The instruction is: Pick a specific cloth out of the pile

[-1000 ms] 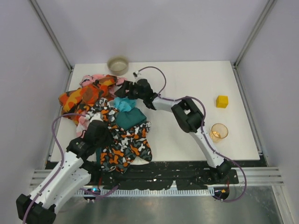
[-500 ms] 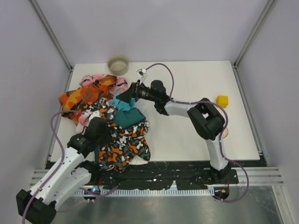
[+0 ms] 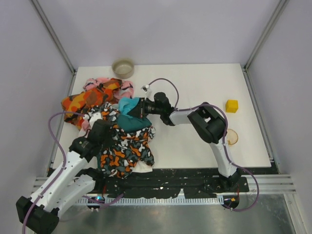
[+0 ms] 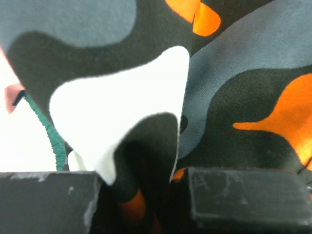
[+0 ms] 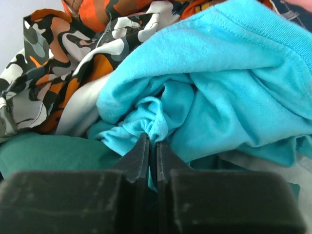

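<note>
While R fingers (image 5: 139, 157) pinch cloth (image 5: 234, 73) at pile (image 3: 87, 100), L fingers (image 4: 48, 204) clamp camo fabric (image 4: 243, 63); bowl (image 3: 123, 68) near, cup (image 3: 233, 138) far.

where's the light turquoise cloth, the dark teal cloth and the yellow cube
turquoise cloth (image 5: 219, 73): right wrist view, on its broad smooth upper fold
dark teal cloth (image 3: 132, 123): top external view, middle of its exposed patch
yellow cube (image 3: 231, 106): top external view, its top face

Cloth (image 3: 127, 104) atop pile (image 3: 124, 151) at table (image 3: 185, 146) left; bowl (image 3: 123, 68) behind pile; block (image 3: 231, 106), cup (image 3: 233, 139) far right.
</note>
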`<state>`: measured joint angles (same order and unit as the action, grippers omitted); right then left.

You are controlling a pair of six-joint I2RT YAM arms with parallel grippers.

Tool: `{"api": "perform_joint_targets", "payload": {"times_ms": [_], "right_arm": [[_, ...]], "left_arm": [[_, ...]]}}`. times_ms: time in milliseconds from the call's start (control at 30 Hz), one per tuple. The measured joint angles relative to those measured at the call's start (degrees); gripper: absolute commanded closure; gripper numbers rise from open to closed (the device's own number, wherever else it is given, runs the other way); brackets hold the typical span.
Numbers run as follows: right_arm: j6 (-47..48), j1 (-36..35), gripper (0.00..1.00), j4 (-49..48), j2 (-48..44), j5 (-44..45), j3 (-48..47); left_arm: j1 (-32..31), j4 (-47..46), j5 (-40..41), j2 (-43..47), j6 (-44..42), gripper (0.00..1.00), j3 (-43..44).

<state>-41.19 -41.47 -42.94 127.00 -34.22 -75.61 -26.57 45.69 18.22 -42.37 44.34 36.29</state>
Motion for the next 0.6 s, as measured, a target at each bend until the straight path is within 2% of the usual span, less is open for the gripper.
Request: {"api": "perform_joint_targets", "payload": {"times_ms": [100,133,267,300,467,600], "right_arm": [[-0.61,-0.04,0.94,0.9,-0.87,-0.42,0.96],[-0.09,-0.02,0.95,1.7,-1.86,-0.22,1.51],[5.99,-0.04,0.95,11.5,-10.38,5.88,2.16],[7.72,-0.04,0.95,13.77,-12.83,8.02,1.99],[18.67,-0.68,0.94,26.45,-26.67,24.85,-2.84],[26.34,-0.5,0.95,32.28,-34.42,35.89,-6.88]], "left_arm": [[0.26,2.38,3.23,-2.43,0.46,1.0,3.28],[0.52,3.54,4.61,-3.72,0.59,0.97,5.18],[4.33,7.39,9.66,-8.85,1.11,0.75,14.08],[6.05,7.78,10.45,-9.97,1.07,0.73,16.11],[17.05,7.21,12.11,-16.17,0.42,0.8,22.84],[25.86,7.67,11.47,-28.3,-0.48,0.79,30.58]]}}
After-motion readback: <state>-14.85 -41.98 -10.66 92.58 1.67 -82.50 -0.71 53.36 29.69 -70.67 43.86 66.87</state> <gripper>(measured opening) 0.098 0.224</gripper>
